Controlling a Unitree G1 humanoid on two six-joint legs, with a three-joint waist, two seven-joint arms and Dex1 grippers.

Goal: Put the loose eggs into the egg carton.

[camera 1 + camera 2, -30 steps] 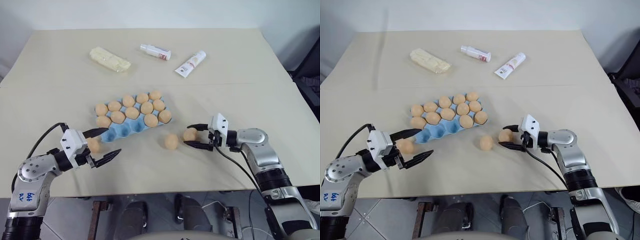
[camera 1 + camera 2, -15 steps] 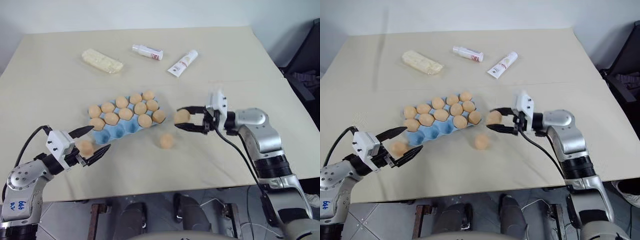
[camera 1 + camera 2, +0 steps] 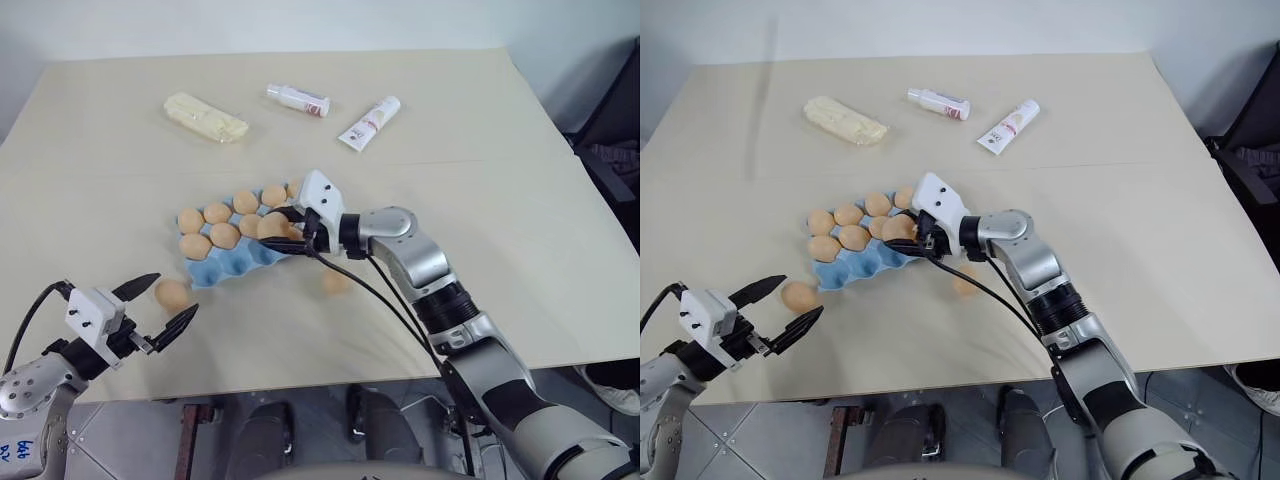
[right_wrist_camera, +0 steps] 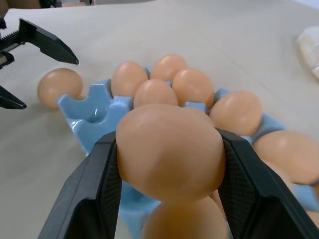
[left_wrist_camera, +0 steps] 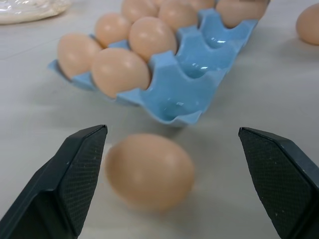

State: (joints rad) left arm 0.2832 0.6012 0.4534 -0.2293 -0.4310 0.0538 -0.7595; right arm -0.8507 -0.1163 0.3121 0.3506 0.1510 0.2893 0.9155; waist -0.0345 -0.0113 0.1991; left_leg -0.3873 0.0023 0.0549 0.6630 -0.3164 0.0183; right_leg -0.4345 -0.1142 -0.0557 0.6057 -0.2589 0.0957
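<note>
about twelve eggs [image 3: 172, 293], one carton [image 3: 232, 263], two tubes [image 3: 368, 123]

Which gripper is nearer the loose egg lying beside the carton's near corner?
Left. The left gripper is open just short of that egg; the right gripper holds another egg over the carton.

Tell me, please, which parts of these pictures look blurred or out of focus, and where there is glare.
Left wrist view: the loose egg between the open jaws is soft and blurred; the egg carton behind is sharper, with small glints in its empty cups. Right wrist view: the held egg is fairly clear; the egg beneath it is blurred. Left eye view: even light, soft shadows, no glare on the table.
</note>
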